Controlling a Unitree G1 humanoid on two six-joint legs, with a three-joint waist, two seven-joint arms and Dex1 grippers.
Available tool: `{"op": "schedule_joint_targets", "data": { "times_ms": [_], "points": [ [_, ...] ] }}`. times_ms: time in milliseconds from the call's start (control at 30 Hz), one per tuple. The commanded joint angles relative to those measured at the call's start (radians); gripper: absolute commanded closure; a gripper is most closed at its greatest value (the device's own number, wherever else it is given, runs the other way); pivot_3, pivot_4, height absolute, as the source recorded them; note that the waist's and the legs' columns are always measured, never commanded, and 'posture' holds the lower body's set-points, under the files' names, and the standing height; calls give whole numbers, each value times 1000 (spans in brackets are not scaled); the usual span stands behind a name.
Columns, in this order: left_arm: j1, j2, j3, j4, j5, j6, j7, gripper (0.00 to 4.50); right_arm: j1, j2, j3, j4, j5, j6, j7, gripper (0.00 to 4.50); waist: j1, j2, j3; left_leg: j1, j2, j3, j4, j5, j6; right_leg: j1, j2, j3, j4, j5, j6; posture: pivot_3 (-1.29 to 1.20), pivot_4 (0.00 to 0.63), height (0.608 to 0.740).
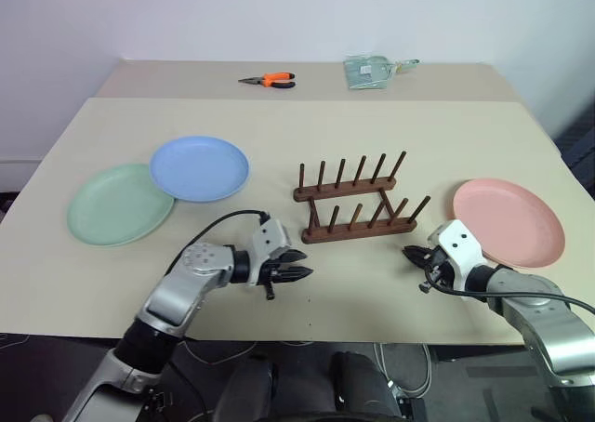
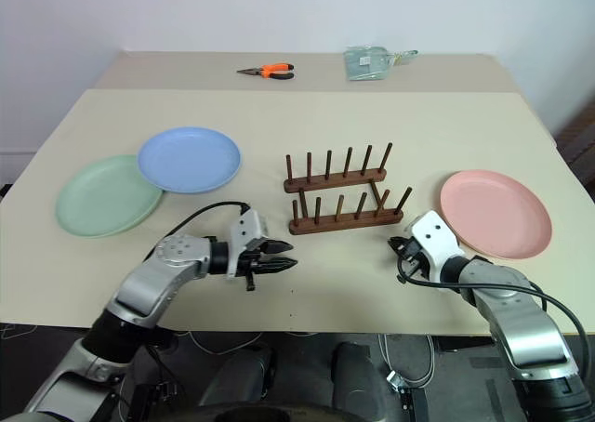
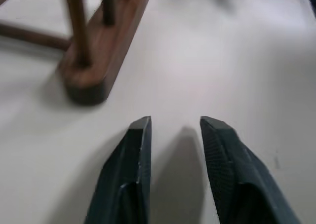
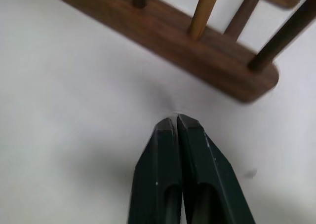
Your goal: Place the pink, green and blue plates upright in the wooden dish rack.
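My left fingers point(image 1: 299, 274) stand slightly apart, empty, my right fingers point(image 1: 410, 254) pressed together, empty, both over the desk point(image 1: 279, 125); the wooden dish rack point(image 1: 357, 202) between; pink plate point(image 1: 509, 221) right; green plate point(image 1: 118, 204) and blue plate point(image 1: 199, 167) left, all flat.

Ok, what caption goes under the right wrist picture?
Right gripper shut and empty over the table, beside the wooden dish rack.

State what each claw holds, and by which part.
Nothing is held. The left claw is open over bare table; the right claw is shut on nothing, near the rack.
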Motion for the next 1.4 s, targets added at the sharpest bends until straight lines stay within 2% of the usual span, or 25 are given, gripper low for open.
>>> {"op": "schedule_joint_targets", "data": {
  "times_ms": [33, 133, 300, 533, 633, 800, 933, 1100, 1400],
  "points": [
    [-28, -33, -21, 83, 145, -24, 183, 3024, -79, 27, 55, 69, -87, -36, -60, 4448, -2, 0, 0, 0, 0, 0, 0, 0, 0, 0, 0, 0, 0, 1, 1, 0, 150, 740],
    [-37, -68, -4, 132, 181, -32, 275, 3024, -157, 55, 83, 146, -139, -39, -109, 4448, -4, 0, -1, 1, 0, 0, 0, 0, 0, 0, 0, 0, 1, 2, 1, 0, 150, 740],
    [-63, -98, 17, 216, 189, -63, 340, 3024, -273, 110, 98, 281, -181, -69, -162, 4448, -3, 0, -2, 2, 0, 0, 0, 1, -1, 0, 1, 0, 1, 3, 1, 0, 150, 740],
    [-123, -121, 48, 325, 183, -121, 389, 3024, -301, 127, 74, 299, -170, -82, -146, 4448, -5, 0, -2, 2, 0, 0, 0, 2, -1, -1, 1, 0, 1, 5, 2, 0, 150, 740],
    [-110, -108, 34, 299, 180, -134, 364, 3024, -252, 86, -2, 225, -138, -63, -122, 3595, -4, 1, -2, 1, 0, 0, 0, 2, -1, -1, 1, 0, 1, 6, 2, 0, 150, 740],
    [-44, -114, 87, 130, 55, -113, 283, 3024, -149, -33, -154, 74, -148, 39, -122, 1319, -5, 2, -2, 0, 0, 2, -1, 2, -1, -3, 1, 1, 0, 7, 0, 0, 150, 740],
    [-17, -109, 109, -2, -57, -43, 180, 3024, -69, -99, -178, 44, -165, 81, -106, 1319, -3, -1, -1, -2, 0, 1, -2, 2, -1, -3, 1, 0, 0, 6, 1, 0, 150, 740],
    [-29, -84, 90, -66, -83, -9, 123, 3024, -104, -71, -154, 169, -183, 131, -146, 1319, -4, 0, 0, 0, 1, 3, 0, 2, -1, -1, 0, 0, 0, 3, -1, 0, 150, 740],
    [-20, -59, 84, -84, -67, -8, 127, 3024, -156, -83, -164, 181, -221, 42, -194, 1319, -3, 0, 0, -2, 0, 3, -1, 2, -1, -3, 0, 0, -1, 6, 0, 0, 150, 740]
  ]
}}
